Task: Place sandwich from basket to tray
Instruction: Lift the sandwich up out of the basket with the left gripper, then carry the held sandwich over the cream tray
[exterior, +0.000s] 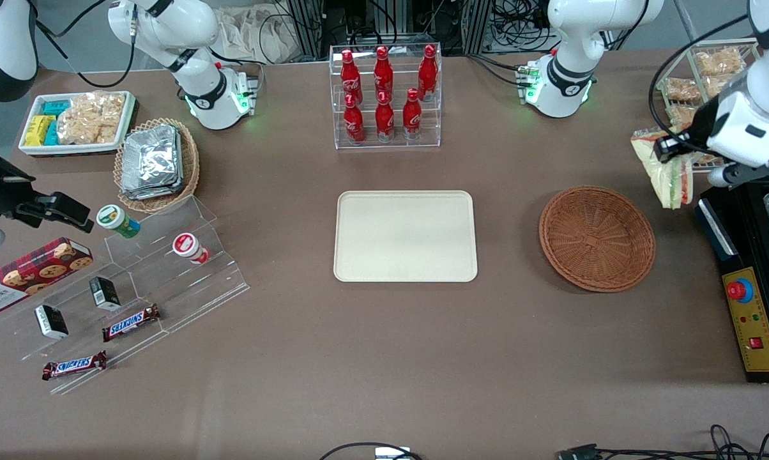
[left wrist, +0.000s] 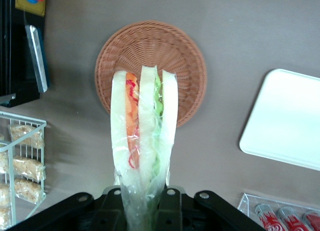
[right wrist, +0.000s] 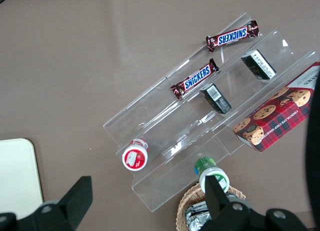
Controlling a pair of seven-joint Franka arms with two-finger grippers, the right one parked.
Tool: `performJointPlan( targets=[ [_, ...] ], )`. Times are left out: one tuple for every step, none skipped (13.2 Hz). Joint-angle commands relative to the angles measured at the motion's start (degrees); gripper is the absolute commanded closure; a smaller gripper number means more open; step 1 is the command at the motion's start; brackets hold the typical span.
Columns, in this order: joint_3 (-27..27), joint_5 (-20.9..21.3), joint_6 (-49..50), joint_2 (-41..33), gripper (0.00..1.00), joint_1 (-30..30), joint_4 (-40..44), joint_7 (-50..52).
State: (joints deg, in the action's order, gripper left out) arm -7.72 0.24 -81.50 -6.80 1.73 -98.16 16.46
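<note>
Already the sandwich (exterior: 669,172) hangs in the air, pinched at its narrow wrapped end by the gripper (left wrist: 143,198), whose jaws are pressed onto the clear wrap with the bread wedge dangling free below them. In the wrist view the three white slices with their orange and green layers fan out over the basket (left wrist: 150,71). In the front view, however, the sandwich is above bare table beside the basket (exterior: 596,237), toward the working arm's end, so it is clear of the rim.

The hold looks to be the weak point. The jaws seem to grip mostly film and only the tip of the wedge, so a quick swing could let the bread slide inside the wrap or the film slip through the pads, dropping it short. The loose hanging end may also sway, and a low carry could brush it against the basket's woven rim.

Measured from the basket, the tray (exterior: 405,236) lies well apart toward the parked arm's end, with bare table between, so the carry is long enough for a poor grip to fail. A wire rack of snack packets (exterior: 704,76) stands near the basket at the working arm's end, farther from the front camera; the black control box (exterior: 745,287) sits just beside the basket. An arm swing that begins wide could clip either.
</note>
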Motion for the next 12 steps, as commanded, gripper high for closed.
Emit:
performJointPlan(
  targets=[
    [-6.8,-2.2,1.9,2.1,0.83,0.0,4.4,1.0],
    [-9.4,-4.1,1.5,2.6,0.83,0.0,5.1,4.3],
    [-12.2,-5.3,1.2,3.8,0.83,0.0,6.2,8.2],
    [-15.7,-6.5,0.7,5.5,0.83,0.0,8.0,12.6],
    [-20.0,-6.0,0.1,7.7,0.83,0.0,10.2,18.5],
    [-24.3,-6.0,-0.2,10.8,0.84,0.0,13.4,25.0],
    [-27.8,-5.4,-0.8,14.1,0.83,0.0,16.2,30.8],
    [-30.5,-4.4,-1.3,16.1,0.83,-0.1,17.4,35.1],
    [-31.6,-2.8,-2.3,16.9,0.83,-0.1,17.3,36.4],
    [-31.7,-2.2,-3.9,17.3,0.83,-0.1,16.3,36.2],
    [-32.0,-1.9,-5.1,17.9,0.82,-0.2,14.3,35.8],
    [-32.6,-1.0,-7.1,18.2,0.82,-0.2,11.8,35.7]
  ],
)
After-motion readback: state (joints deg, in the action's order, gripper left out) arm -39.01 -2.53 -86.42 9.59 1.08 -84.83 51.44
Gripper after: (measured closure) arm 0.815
